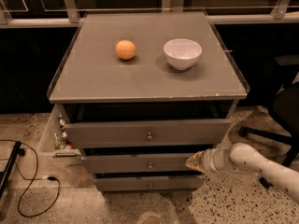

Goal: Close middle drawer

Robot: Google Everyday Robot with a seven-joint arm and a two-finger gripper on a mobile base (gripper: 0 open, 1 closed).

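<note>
The grey cabinet has three drawers. The middle drawer (140,163) has a flat grey front with a small round knob (150,164) and stands out only slightly, with a dark gap above it. My gripper (192,162) comes in from the right on a white arm (261,164) and its tip touches the right end of the middle drawer's front. The top drawer (148,132) is pulled out a little further. The bottom drawer (149,183) sits below.
An orange (125,49) and a white bowl (182,53) sit on the cabinet top (93,78). A black office chair (280,115) stands at the right. A black cable (28,181) lies on the speckled floor at the left. Small items (60,136) sit beside the cabinet's left side.
</note>
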